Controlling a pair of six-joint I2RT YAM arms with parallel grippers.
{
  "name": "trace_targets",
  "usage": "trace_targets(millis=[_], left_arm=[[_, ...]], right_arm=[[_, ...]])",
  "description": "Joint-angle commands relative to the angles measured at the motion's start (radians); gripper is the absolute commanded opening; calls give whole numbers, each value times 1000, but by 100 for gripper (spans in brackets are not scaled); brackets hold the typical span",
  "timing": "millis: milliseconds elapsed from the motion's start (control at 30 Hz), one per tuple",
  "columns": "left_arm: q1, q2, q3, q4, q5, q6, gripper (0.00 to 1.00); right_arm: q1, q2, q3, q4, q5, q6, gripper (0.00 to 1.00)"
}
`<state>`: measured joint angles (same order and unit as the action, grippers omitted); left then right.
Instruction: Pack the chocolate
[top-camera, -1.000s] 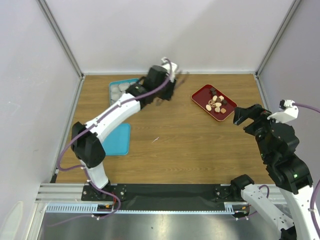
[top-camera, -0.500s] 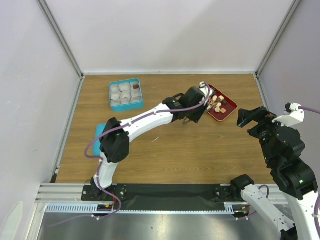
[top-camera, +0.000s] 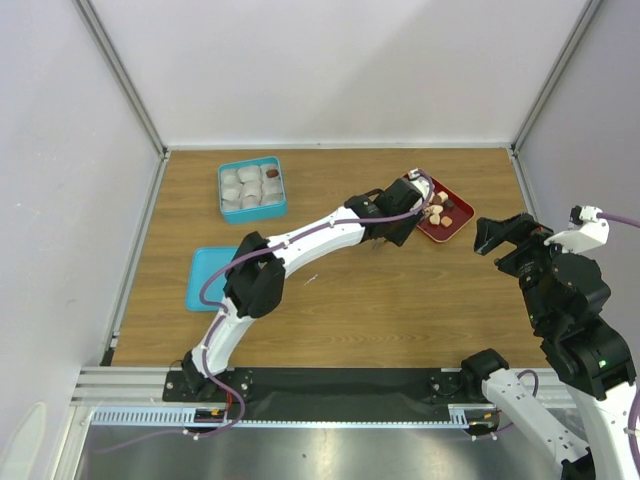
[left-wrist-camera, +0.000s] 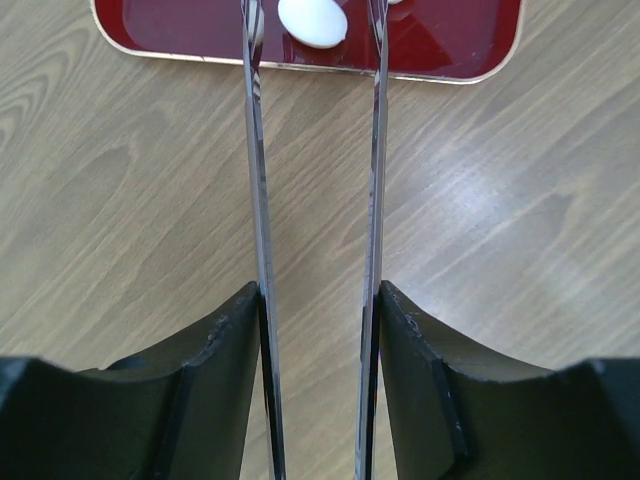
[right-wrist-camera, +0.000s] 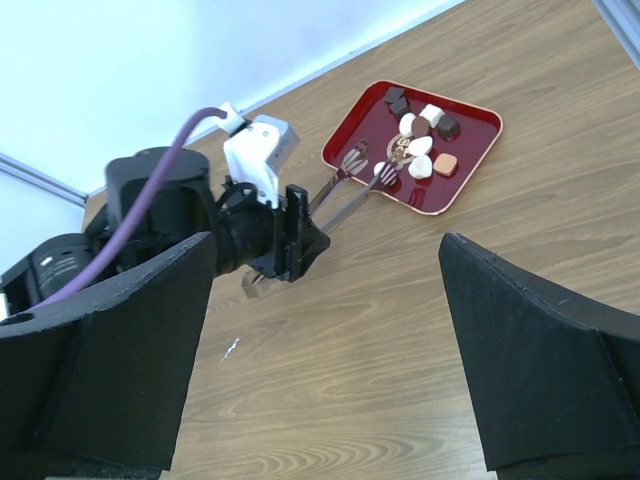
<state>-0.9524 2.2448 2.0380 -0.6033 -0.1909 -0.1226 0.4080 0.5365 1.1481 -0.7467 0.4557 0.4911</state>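
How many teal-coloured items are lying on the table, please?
2. A teal box holding pale cups sits at the far left. A flat teal tray lies nearer on the left, its right edge covered by the left arm, which could hide more.

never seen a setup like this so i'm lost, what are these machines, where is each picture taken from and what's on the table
These are two robot arms bolted at the near edge of a wooden table, each ending in a two-finger pincer. The wide picture comes from a fixed camera above and behind them. The other two come from wrist cameras looking along each arm's own fingers. The left pincer is closed on long metal tongs. Their tips reach over a red tray of small chocolates, with a white sweet between them. The right pincer is open and empty. At the back left sits a blue tin of white paper cups; a flat blue lid lies nearer.
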Motion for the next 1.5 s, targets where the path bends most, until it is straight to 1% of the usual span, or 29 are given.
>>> trace_targets(millis=[0,233,500,800,900,1133,1467], left_arm=[[3,24,66,5,-30,26,53],[6,59,85,14,-18,26,55],[23,75,90,19,1,12,54],[26,79,90,33,18,12,52],[26,76,90,33,22,12,49],[26,41,79,39,36,9,42],[26,-74,79,40,51,0,40]], right_arm=[[-1,6,9,29,11,-23,99],[-1,10,4,35,12,-25,99],[-3,11,-8,41,15,-25,99],[-1,6,-16,44,21,-26,99],[-1,6,-16,44,23,-28,99],[-1,3,-18,43,21,-20,99],[-1,2,-7,38,14,-13,99]])
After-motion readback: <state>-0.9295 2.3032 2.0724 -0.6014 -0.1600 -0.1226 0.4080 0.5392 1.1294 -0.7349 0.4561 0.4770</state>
